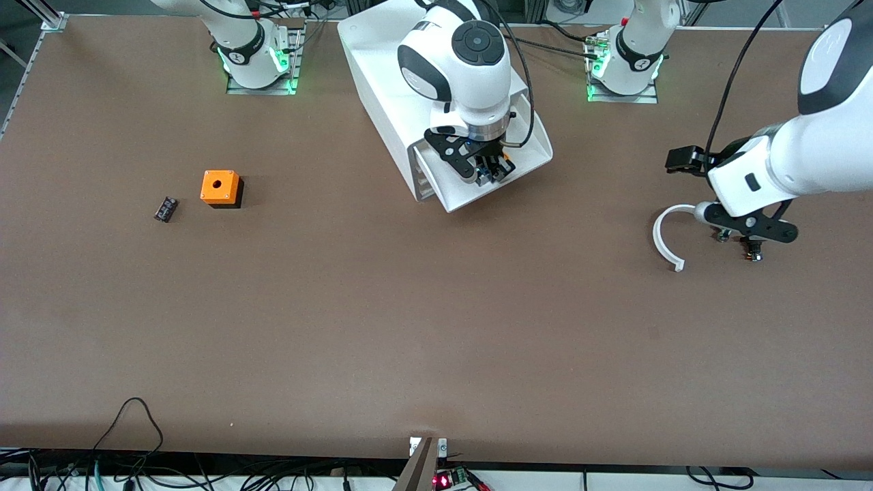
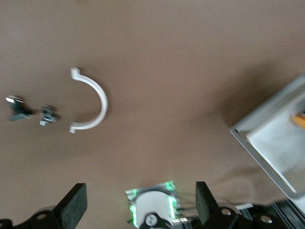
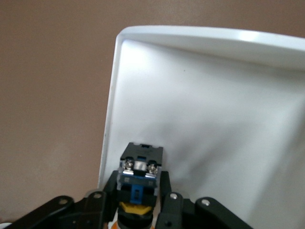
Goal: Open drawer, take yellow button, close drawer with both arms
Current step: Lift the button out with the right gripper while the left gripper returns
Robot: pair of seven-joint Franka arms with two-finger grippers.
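Front view: the right gripper (image 1: pixel 492 167) is hanging over the open drawer (image 1: pixel 528 146), so the take-button step is going on; the left gripper (image 1: pixel 750 239) is moving over the table (image 1: pixel 409 327), near a white curved clip (image 1: pixel 665 235).
Left wrist view: the left jaws are standing wide apart, with nothing between them.
Right wrist view: the right jaws are clamping the button (image 3: pixel 139 179). Its long axis is running along the fingers, orange cap toward the palm, screw end pointing out to the drawer floor.
Next move: I judge, lifting straight up, then carrying the button over toward the orange box.
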